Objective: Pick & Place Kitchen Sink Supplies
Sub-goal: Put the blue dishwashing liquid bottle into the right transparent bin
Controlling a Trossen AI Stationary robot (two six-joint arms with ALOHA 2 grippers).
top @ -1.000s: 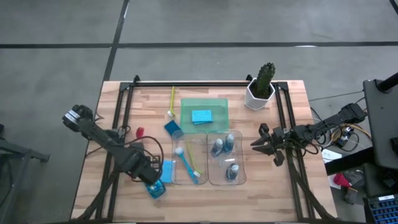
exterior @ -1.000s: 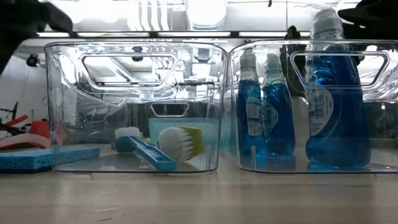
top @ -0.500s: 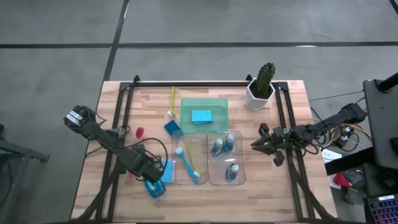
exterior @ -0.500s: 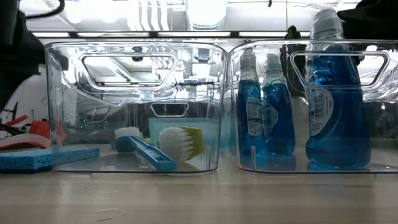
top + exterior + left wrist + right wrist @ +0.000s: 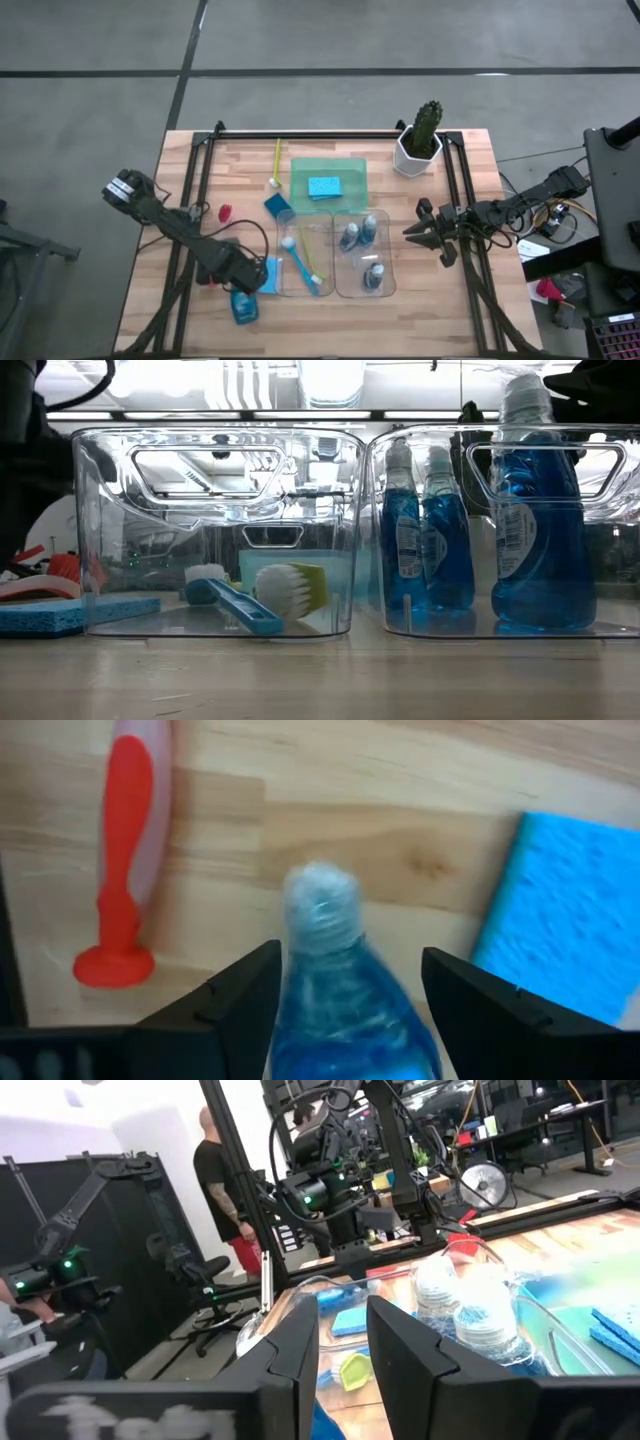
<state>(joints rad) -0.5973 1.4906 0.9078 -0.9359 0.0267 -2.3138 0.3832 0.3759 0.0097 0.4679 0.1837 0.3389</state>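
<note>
Left wrist view is showing the nearest business: the left gripper (image 5: 345,990) is standing with its fingers spread wide on either side of a bottle (image 5: 335,990) of blue liquid, which is lying on the table with its cap pointing away from the wrist. Neither finger appears to be pressing on it, so I judge it to be resting loose on the wood, not gripped. A red brush (image 5: 122,860) is lying just beside it on one side and a blue sponge (image 5: 570,920) on the other, both still outside any container. From overhead, that bottle (image 5: 243,306) is sitting near the front edge, beside the left bin (image 5: 303,256), with the left gripper (image 5: 238,285) over its neck end; it probably belongs with its fellows. Farther in, the left bin is holding two brushes (image 5: 300,262), and the right bin (image 5: 365,256) is holding three bottles (image 5: 360,235), so like is evidently being sorted with like. Beyond them, a green tray (image 5: 350,172) is carrying two stacked sponges, while a yellow-green brush (image 5: 277,162) is lying loose on the table beside it. Off to the right, well clear of the bins, the right gripper (image 5: 417,232) is waiting with its fingers (image 5: 290,1355) only slightly parted and nothing between them. A cactus (image 5: 423,135) is standing at the far corner, out of the way.
</note>
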